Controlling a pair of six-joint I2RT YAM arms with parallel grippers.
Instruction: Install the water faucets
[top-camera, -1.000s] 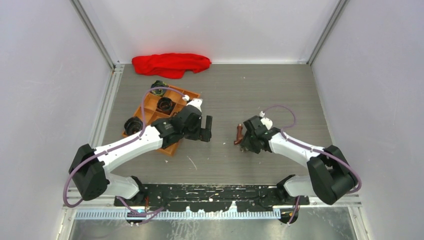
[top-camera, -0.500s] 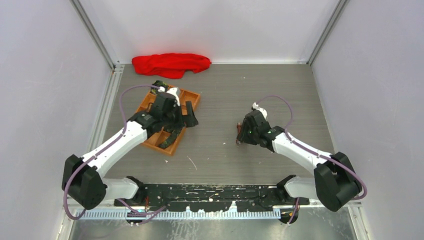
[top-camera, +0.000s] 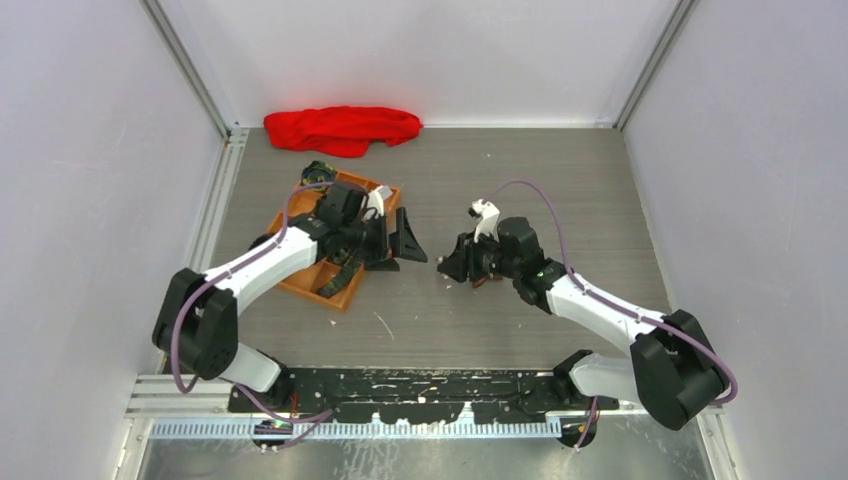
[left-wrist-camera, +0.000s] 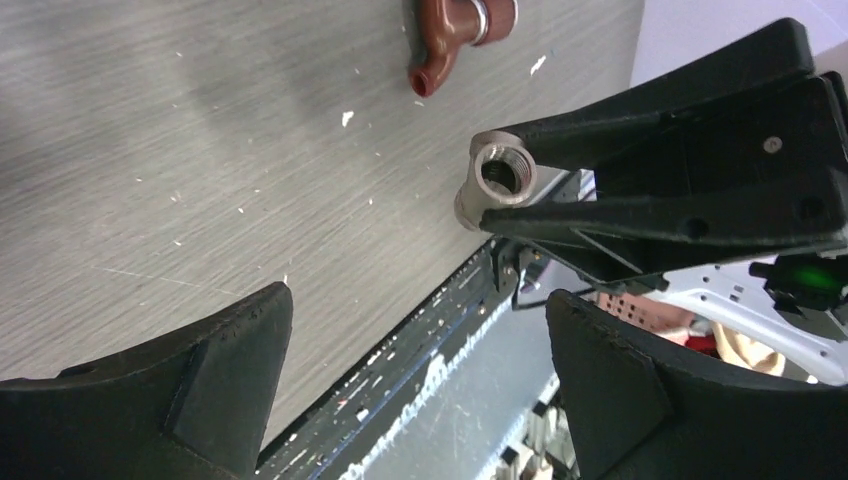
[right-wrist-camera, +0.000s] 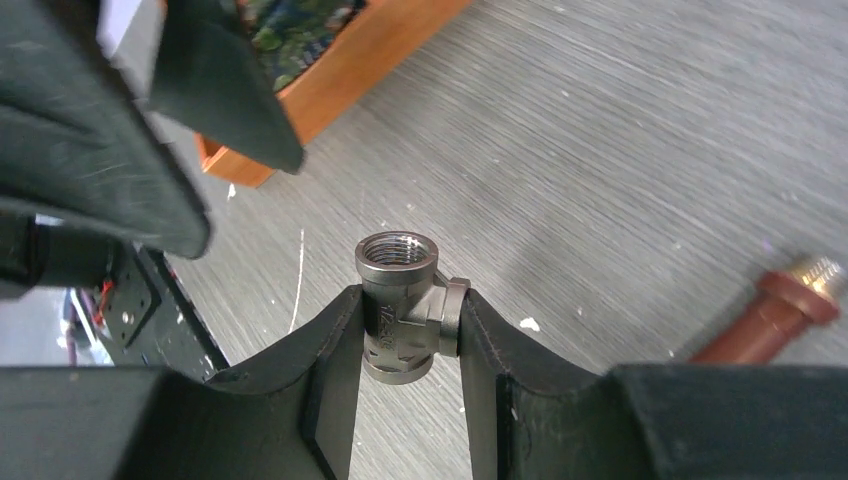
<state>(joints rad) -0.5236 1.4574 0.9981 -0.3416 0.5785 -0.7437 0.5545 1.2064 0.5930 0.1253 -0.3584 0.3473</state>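
Here, right claw (right-wrist-camera: 410, 300) grips a silvery tee fitting (right-wrist-camera: 395, 262), embossing unreadable; left claw (left-wrist-camera: 415, 312) gapes empty.

red cloth (top-camera: 342, 130): far edge of table (top-camera: 580, 170); orange tray (top-camera: 310, 288): left; dark coil (top-camera: 318, 168) inside

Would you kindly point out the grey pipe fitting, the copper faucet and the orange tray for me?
grey pipe fitting (right-wrist-camera: 400, 305), right wrist view, its body.
copper faucet (right-wrist-camera: 775, 310), right wrist view, its brown pipe.
orange tray (right-wrist-camera: 360, 65), right wrist view, its side wall.
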